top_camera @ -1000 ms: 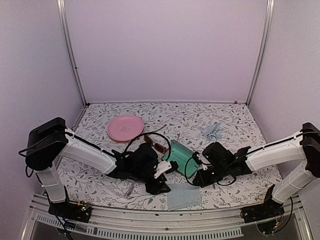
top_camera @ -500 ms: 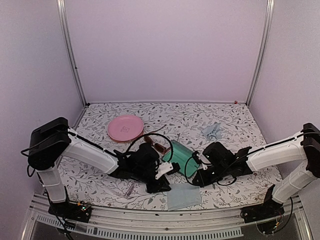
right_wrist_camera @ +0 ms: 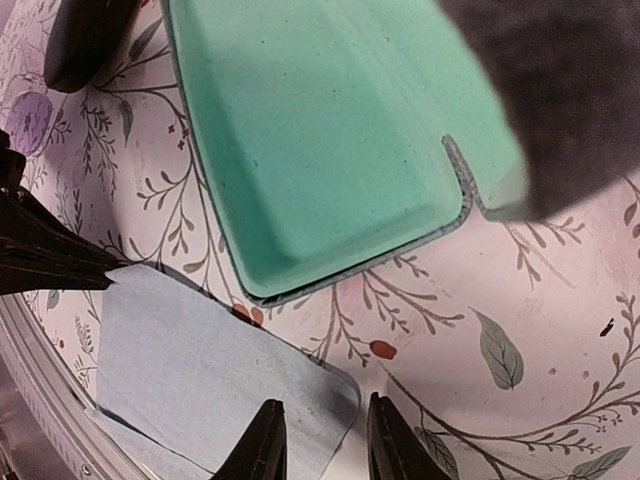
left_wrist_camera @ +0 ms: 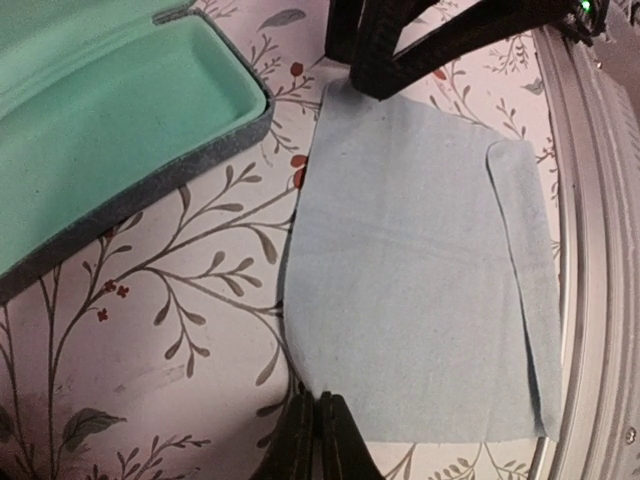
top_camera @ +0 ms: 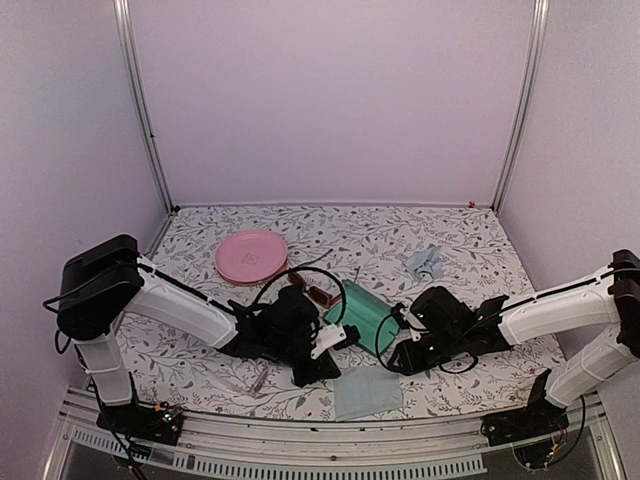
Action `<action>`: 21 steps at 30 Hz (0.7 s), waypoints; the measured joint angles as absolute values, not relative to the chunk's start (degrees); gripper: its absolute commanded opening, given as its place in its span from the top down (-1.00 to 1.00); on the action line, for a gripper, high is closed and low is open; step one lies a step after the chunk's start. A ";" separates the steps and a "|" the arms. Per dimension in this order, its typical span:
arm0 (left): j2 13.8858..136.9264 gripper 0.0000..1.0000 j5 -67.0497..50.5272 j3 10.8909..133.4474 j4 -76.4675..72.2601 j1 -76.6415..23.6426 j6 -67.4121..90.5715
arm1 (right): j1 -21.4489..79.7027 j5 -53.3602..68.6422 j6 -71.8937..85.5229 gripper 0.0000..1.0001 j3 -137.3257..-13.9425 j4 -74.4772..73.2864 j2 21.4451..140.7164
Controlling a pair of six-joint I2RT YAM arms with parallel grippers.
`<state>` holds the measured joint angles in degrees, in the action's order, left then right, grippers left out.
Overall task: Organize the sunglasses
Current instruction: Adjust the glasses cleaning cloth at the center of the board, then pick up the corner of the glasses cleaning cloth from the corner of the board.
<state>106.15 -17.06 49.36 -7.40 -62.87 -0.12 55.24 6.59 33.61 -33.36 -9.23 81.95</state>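
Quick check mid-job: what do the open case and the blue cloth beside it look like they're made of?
The open case looks like a rigid shell. Its fuzzy grey rim suggests a felt-like covering, and the mint-green lining is matte and velvety, with no shine. The cloth is a thin, soft, pale-blue fabric, probably microfibre: it lies flat on the table, with one edge folded over.

From the top external camera we look from high behind both arm bases, forward and down across the whole floral-print tabletop (top_camera: 200, 350) to the back wall. Our left wrist view sits close above the pale blue rectangular cloth (left_wrist_camera: 410, 300), with the left gripper (left_wrist_camera: 315, 405) at its bottom edge. Our right wrist view is equally near, and the right gripper (right_wrist_camera: 325, 410) sits low in frame. All three views share that cloth and the open grey case with mint-green lining (right_wrist_camera: 320, 150).
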 measured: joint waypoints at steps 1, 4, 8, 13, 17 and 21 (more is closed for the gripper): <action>106.15 0.91 -16.99 49.36 -7.40 -62.87 0.03 | 55.24 6.46 33.56 0.38 -33.36 -9.23 82.02; 106.15 0.95 -16.93 49.36 -7.42 -62.87 0.51 | 55.24 6.22 33.52 0.38 -33.36 -9.13 82.78; 106.15 0.99 -16.88 49.34 -7.51 -62.87 0.95 | 55.24 6.31 33.34 0.41 -33.36 -7.29 83.79; 106.15 1.00 -16.86 49.23 -7.77 -62.89 1.37 | 55.24 6.68 33.15 0.53 -33.39 -4.60 85.12; 106.15 1.00 -16.84 49.21 -7.84 -62.94 1.56 | 55.24 7.29 33.10 0.60 -33.34 -3.77 85.47; 106.15 1.00 -16.84 49.19 -7.86 -62.94 1.61 | 55.24 7.99 32.77 0.73 -32.93 -3.27 85.41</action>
<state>106.15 -16.84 49.19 -7.86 -62.94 1.61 55.24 7.99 32.77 -32.93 -3.27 85.41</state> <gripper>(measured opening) 0.007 0.185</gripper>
